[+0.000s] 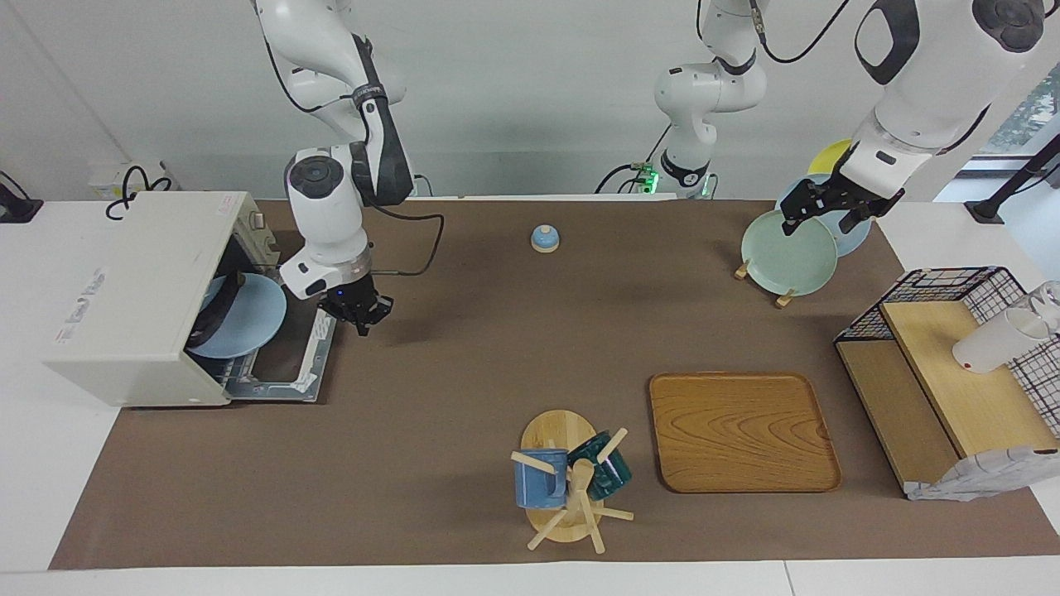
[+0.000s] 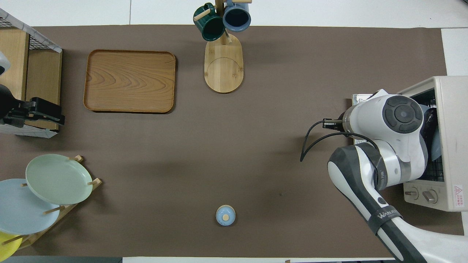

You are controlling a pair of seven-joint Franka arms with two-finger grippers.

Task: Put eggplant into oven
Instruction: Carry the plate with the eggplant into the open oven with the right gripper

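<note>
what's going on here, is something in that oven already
Yes. The eggplant lies on a light blue plate inside the oven, whose door is folded down open. The right end effector hangs empty over the door's edge. The left end effector waits above the plate rack.

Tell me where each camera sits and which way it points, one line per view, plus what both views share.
Facing view: high across the table, facing the robots; both arms show, the right gripper over the open oven door, the left gripper over the plate rack.
Overhead view: above the robots' end, looking steeply down; the right arm and left gripper show.
Shared: oven, eggplant inside on a blue plate, wooden tray, mug tree.
</note>
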